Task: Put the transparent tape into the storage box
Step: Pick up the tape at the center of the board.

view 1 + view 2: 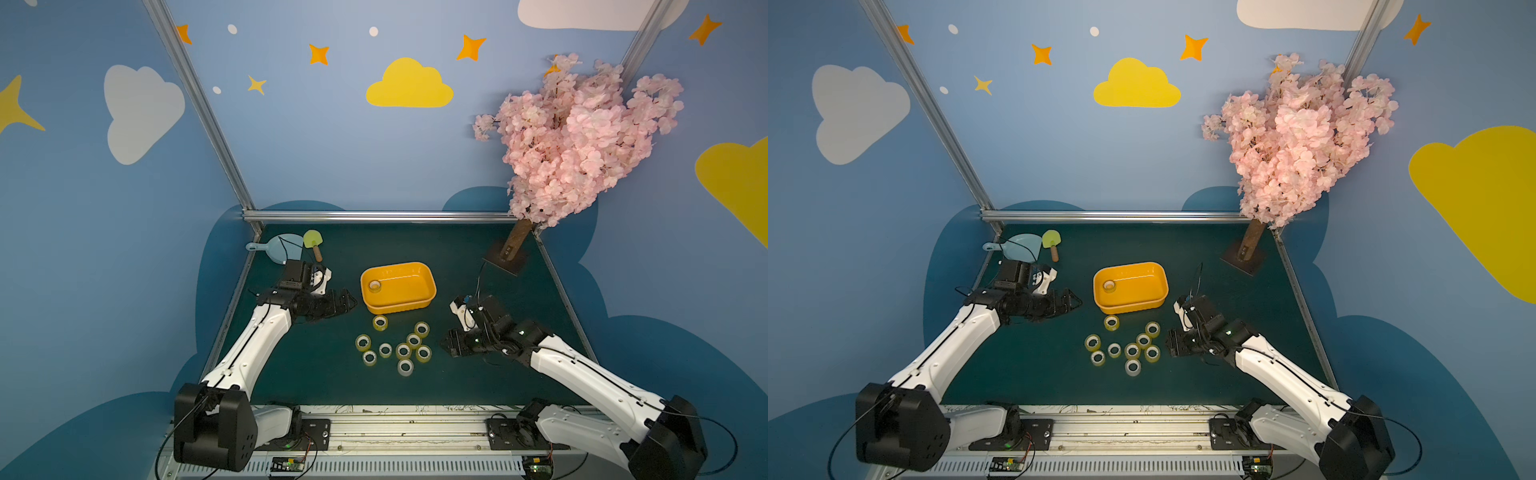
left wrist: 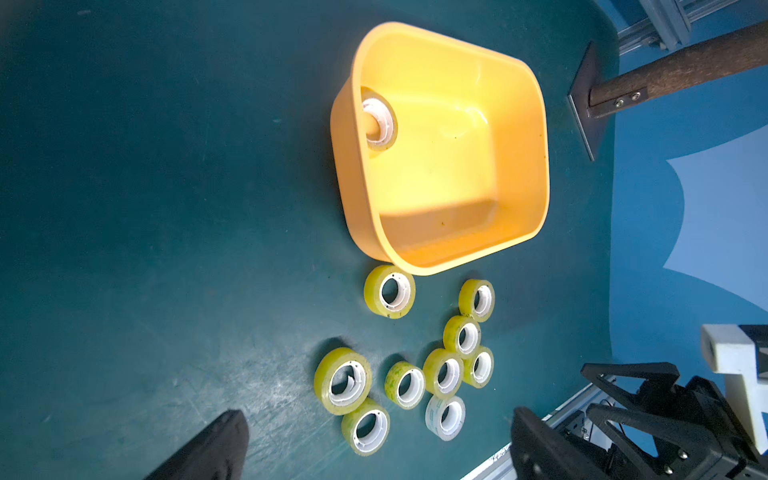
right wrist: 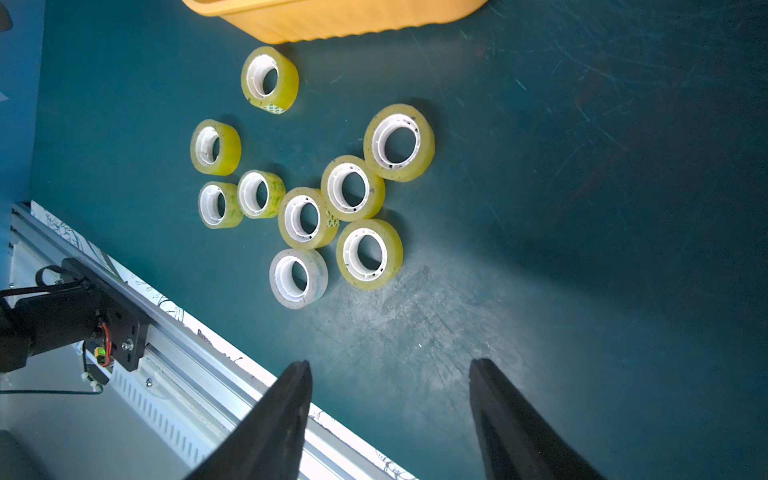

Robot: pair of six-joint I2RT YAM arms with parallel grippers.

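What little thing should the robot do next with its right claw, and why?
Probably ease the right gripper forward to straddle the nearest tape roll. Its jaws stand open and empty, nine rolls lie on the table, and only one roll sits in the storage box.

Ten rolls of transparent tape [image 1: 380, 323] in all: nine loose rolls [image 1: 403, 351] on the green surface [image 1: 316, 374] and one boxed roll [image 1: 375, 286] inside the single storage box [image 1: 399, 308]. Also present are one pale blue dustpan [image 1: 286, 247], one green-headed spatula [image 1: 312, 240], one pink blossom tree [image 1: 582, 137] and two robot arms [image 1: 257, 340].
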